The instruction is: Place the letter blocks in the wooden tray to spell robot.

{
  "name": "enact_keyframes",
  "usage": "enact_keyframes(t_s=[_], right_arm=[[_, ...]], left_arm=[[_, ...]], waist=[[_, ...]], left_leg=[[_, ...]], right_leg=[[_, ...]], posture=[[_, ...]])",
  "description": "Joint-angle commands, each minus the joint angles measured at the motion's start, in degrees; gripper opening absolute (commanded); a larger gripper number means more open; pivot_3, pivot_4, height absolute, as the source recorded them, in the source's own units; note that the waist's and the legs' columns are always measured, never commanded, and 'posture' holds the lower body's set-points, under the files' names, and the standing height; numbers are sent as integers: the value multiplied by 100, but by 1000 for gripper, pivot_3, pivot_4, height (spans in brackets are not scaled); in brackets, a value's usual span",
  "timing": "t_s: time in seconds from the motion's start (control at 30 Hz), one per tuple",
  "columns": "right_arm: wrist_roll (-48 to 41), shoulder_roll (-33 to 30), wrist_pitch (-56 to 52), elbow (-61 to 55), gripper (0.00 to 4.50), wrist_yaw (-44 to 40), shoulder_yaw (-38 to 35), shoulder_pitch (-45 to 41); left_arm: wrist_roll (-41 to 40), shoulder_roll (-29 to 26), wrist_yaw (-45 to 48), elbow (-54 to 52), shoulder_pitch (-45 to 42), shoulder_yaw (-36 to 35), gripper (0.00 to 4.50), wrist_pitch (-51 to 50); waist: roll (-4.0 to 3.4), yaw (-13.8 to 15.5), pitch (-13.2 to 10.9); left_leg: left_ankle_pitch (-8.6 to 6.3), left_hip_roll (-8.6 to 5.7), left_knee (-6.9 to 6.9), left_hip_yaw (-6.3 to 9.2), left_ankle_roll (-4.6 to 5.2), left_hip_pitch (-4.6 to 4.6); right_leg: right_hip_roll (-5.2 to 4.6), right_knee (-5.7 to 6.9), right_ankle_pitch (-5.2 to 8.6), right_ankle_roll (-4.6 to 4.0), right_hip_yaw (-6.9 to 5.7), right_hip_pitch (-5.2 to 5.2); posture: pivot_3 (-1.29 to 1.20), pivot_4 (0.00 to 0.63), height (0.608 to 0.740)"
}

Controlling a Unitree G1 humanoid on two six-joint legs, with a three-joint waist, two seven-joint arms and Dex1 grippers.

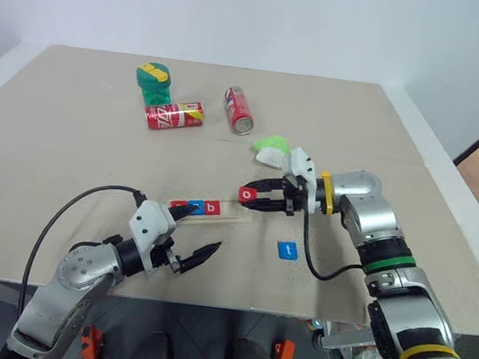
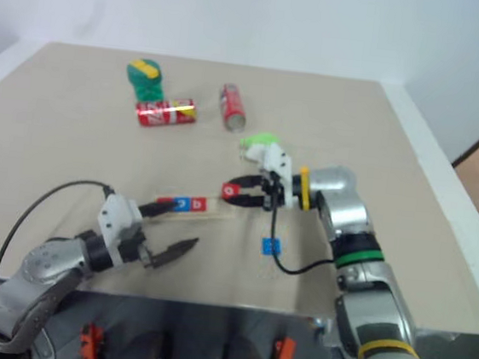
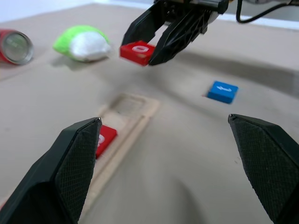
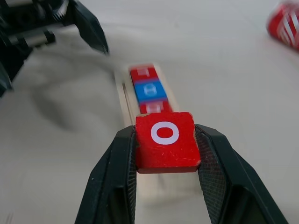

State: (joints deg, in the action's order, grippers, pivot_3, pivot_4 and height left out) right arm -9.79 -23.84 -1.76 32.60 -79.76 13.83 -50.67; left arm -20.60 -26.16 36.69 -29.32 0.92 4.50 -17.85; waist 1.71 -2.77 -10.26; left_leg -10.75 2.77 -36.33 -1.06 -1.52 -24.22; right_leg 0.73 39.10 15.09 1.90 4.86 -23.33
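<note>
My right gripper [image 1: 249, 197] is shut on a red letter block marked "o" [image 4: 166, 140] and holds it in the air just past the right end of the wooden tray [image 1: 234, 217]. Three letter blocks lie in the tray's left part: red [image 1: 178, 205], blue [image 1: 195, 207] and a red "b" [image 1: 212, 207]. A blue "t" block [image 1: 288, 251] lies flat on the table to the right of the tray, nearer the front edge. My left gripper [image 1: 201, 229] stands open beside the tray's left end, on the near side, with nothing between its fingers.
Two red cans [image 1: 175, 115] [image 1: 239, 110] lie on their sides at the back, next to a green and yellow object [image 1: 154, 82]. A green and white object [image 1: 272, 149] sits just behind my right gripper. The table's front edge [image 1: 210, 301] is close below my left arm.
</note>
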Motion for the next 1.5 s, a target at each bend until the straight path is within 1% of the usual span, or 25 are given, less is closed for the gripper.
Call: enact_keyframes(t_s=[0.03, 0.07, 0.27, 0.37, 0.4, 0.43, 0.47, 0.53, 0.73, 0.87, 0.9, 1.0, 1.07, 1.1, 1.13, 1.2, 1.27, 1.3, 1.33, 1.5], right_arm=[[411, 403, 544, 801, 1719, 138, 247, -460], [500, 496, 647, 1056, 1719, 182, 282, -560], [822, 649, 1112, 2038, 1719, 346, 289, -953], [909, 679, 1276, 2345, 2629, 356, 256, -1056], [927, 693, 1327, 2431, 3059, 356, 240, -1086], [940, 708, 1367, 2520, 3263, 357, 221, -1116], [956, 721, 1412, 2599, 3777, 355, 207, -1140], [984, 739, 1486, 2724, 4423, 349, 191, -1166], [882, 792, 1451, 2831, 4469, 511, -37, -1293], [590, 742, 869, 2483, 4469, 620, -420, -1320], [437, 649, 586, 2040, 4469, 678, -551, -1126], [-88, 258, -552, 81, 4469, 853, -913, -123], [-195, 79, -855, -568, 4469, 887, -1014, 292], [-236, -51, -995, -817, 4469, 877, -1065, 488], [-275, -250, -1198, -1229, 4469, 895, -1125, 784], [-347, -641, -1600, -1937, 4469, 876, -1183, 1296], [-401, -1055, -1766, -2401, 4469, 614, -1163, 1767], [-416, -1266, -1804, -2606, 4469, 494, -1130, 1995], [-421, -1466, -1782, -2769, 4469, 382, -1090, 2183], [-536, -1886, -1785, -3158, 4469, 171, -982, 2619]], left_arm=[[147, 64, -184, -86, 113, -126, 4500, 233], [191, 85, -244, -101, 146, -137, 4500, 257], [297, 125, -460, -256, 304, -161, 4500, 255], [311, 117, -521, -342, 363, -180, 4500, 229], [307, 108, -535, -363, 374, -183, 4500, 222], [297, 93, -549, -381, 377, -186, 4500, 210], [290, 79, -561, -397, 379, -188, 4500, 200], [283, 63, -575, -417, 375, -185, 4500, 181], [281, 25, -586, -433, 391, -179, 4500, 156], [60, 69, -615, -461, 430, -388, 4500, 107], [-2, 14, -546, -471, 436, -427, 4500, 76], [-141, -201, -253, -523, 425, -389, 4500, -24], [-274, -291, -96, -586, 434, -338, 4500, -110], [-340, -349, 6, -614, 434, -303, 4500, -154], [-390, -440, 149, -637, 425, -257, 4500, -197], [-463, -602, 379, -654, 395, -180, 4500, -246], [-504, -721, 577, -641, 326, -110, 4500, -280], [-517, -775, 666, -625, 276, -81, 4500, -291], [-526, -812, 732, -596, 216, -59, 4500, -291], [-534, -856, 884, -505, 87, -8, 4500, -275]], waist=[[-1, 0, 0], [0, 0, 0], [-1, 3, -1], [-1, 0, -1], [-1, 0, -1], [-1, 0, -1], [-1, 0, -1], [-1, 0, -1], [-2, 0, -1], [-2, 0, -2], [-2, 1, -1], [-2, 1, -1], [-3, 1, -2], [-1, 72, -1], [-2, 74, -1], [-4, 72, -3], [-6, 73, -4], [-6, 73, -3], [-7, 70, -4], [-7, -25, -5]], left_leg=[[0, 0, 0, 1, 0, 0], [0, -1, 0, -1, 0, -2], [0, 0, 0, -1, 0, -1], [0, 0, 1, -1, 0, -2], [0, 1, 1, 0, 0, -2], [0, 2, 1, 0, 0, -1], [0, 2, 1, 0, 0, -1], [0, 2, 1, 0, 0, -1], [0, 2, 1, -1, 0, -1], [0, 2, 1, 0, 0, -1], [0, 2, 1, 0, 0, -1], [0, 3, 1, 1, 0, -1], [0, 2, 1, 1, 0, -1], [0, 2, 2, 2, 0, -4], [-2, -5, 4, 25, -3, -14], [-2, -11, 4, 20, -3, -16], [-3, -11, 3, 15, -4, -18], [-3, -9, 4, 21, -4, -16], [-3, -9, 3, 22, -4, -14], [-2, 5, 2, 4, -2, 7]], right_leg=[[0, 0, 0, 0, -1, 0], [-2, 0, -16, -28, 0, -2], [-2, -1, -21, -35, -1, -2], [-2, -1, -20, -37, -1, -2], [-1, 0, -21, -39, -2, -3], [0, 0, -21, -40, -2, -3], [1, 0, -22, -41, -3, -3], [1, 0, -22, -41, -3, -3], [0, 0, -22, -41, -2, -3], [0, 0, -22, -42, -3, -3], [0, 0, -22, -42, -3, -3], [0, 0, -22, -42, -4, -3], [0, 0, -21, -42, -4, -2], [0, 0, -21, -42, -4, -3], [-11, -1, -5, -34, -20, -1], [-14, -1, -4, -33, -17, -4], [-14, -2, -4, -33, -14, -6], [-10, -1, 18, -2, -19, -4], [-9, -1, 20, -2, -20, -3], [3, 1, 4, -12, -9, -1]], posture=[[0, 150, 740], [0, 150, 740], [0, 150, 740], [0, 150, 740], [0, 150, 740], [0, 150, 740], [0, 150, 740], [0, 150, 740], [0, 150, 740], [0, 150, 740], [0, 150, 740], [0, 150, 740], [0, 150, 740], [0, 150, 740], [0, 150, 740], [0, 150, 740], [0, 150, 740], [0, 150, 740], [0, 150, 740], [0, 150, 740]])
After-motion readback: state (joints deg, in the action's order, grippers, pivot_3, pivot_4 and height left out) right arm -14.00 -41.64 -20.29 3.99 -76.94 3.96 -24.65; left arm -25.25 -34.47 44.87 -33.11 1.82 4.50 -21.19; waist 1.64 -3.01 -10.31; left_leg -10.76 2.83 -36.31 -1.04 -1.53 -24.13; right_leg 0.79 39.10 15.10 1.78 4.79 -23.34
